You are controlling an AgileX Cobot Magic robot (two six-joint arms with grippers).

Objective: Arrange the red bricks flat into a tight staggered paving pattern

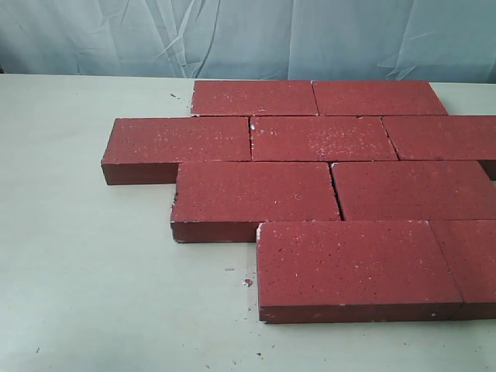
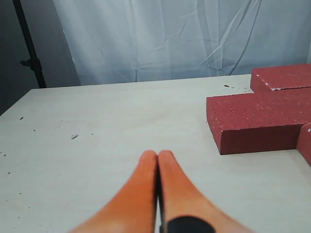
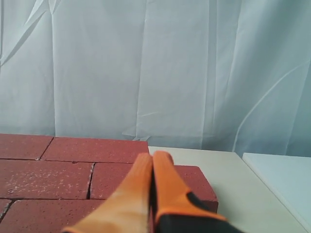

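Note:
Several red bricks point(image 1: 325, 163) lie flat on the pale table point(image 1: 85, 287) in four offset rows, edges touching, in the exterior view. Neither gripper shows in that view. In the left wrist view my left gripper point(image 2: 157, 154) is shut and empty, its orange fingers pressed together above bare table, well apart from the end brick point(image 2: 257, 121) of a row. In the right wrist view my right gripper point(image 3: 152, 156) is shut with nothing in it, hovering over the bricks point(image 3: 73, 165) near the pattern's end brick point(image 3: 192, 179).
A light curtain point(image 1: 248, 35) hangs behind the table. Small crumbs point(image 1: 246, 282) lie on the table in front of the bricks. A black stand point(image 2: 29, 43) stands beyond the table's corner. A second pale surface point(image 3: 282, 179) adjoins the table beside the bricks.

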